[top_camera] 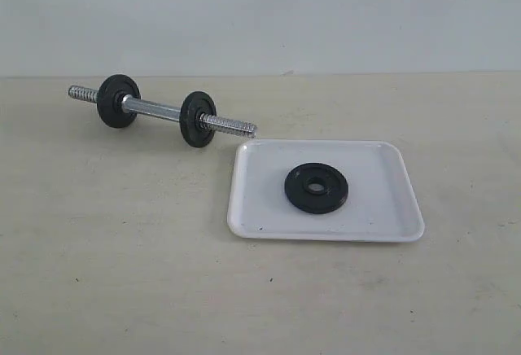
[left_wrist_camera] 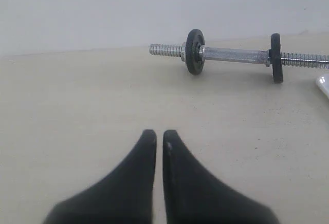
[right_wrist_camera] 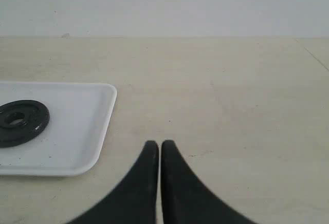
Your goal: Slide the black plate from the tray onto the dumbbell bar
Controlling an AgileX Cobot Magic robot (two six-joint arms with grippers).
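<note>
White plastic makes up the tray (top_camera: 383, 208), and the black plate (top_camera: 317, 187) lies flat near its middle, centre hole facing up, free of both arms. Seen from the right gripper (right_wrist_camera: 159, 148), the tray sits ahead and off to one side, well clear of the tips, with the plate farther out on that same side. This gripper's two dark fingers are pressed together tip to tip with nothing between them, over bare table (top_camera: 122, 282). The left gripper (left_wrist_camera: 159, 137) is likewise narrowed to a thin slit and carries nothing. Well ahead of it the dumbbell bar (left_wrist_camera: 234, 55) lies crosswise on the table. It is chrome, with coarse thread at both ends, and two black discs (left_wrist_camera: 195, 52) stand upright on it with a smooth stretch between them. One threaded end reaches close to a corner of the tray; whether it touches the rim cannot be told
</note>
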